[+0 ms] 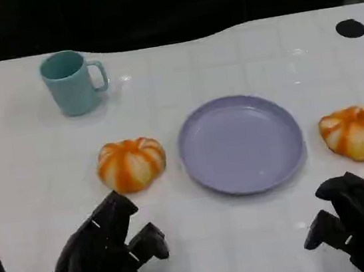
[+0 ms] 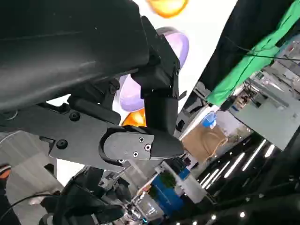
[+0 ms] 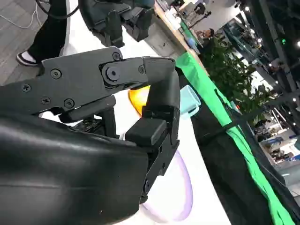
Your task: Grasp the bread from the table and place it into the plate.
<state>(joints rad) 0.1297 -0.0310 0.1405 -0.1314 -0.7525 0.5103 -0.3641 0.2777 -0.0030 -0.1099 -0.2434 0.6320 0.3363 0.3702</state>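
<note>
Two round orange-and-white breads lie on the white table, one bread (image 1: 132, 163) left of the empty lavender plate (image 1: 240, 145) and the other bread (image 1: 357, 132) to its right. My left hand (image 1: 107, 256) hovers low, just in front of the left bread, fingers apart and holding nothing. My right hand (image 1: 362, 219) hangs in front of the right bread, also holding nothing. In the left wrist view, black fingers (image 2: 157, 101) cover part of the plate (image 2: 180, 44), with a bread (image 2: 166, 5) beyond it. The right wrist view shows a bread (image 3: 137, 99) behind its fingers (image 3: 161, 101) and the plate (image 3: 180, 197).
A teal mug (image 1: 70, 80) stands at the back left, apart from the breads; it also appears as the mug (image 3: 190, 104) in the right wrist view. Two black round holes (image 1: 350, 28) mark the table's far corners. A person's shoe (image 3: 28, 57) shows beside the table.
</note>
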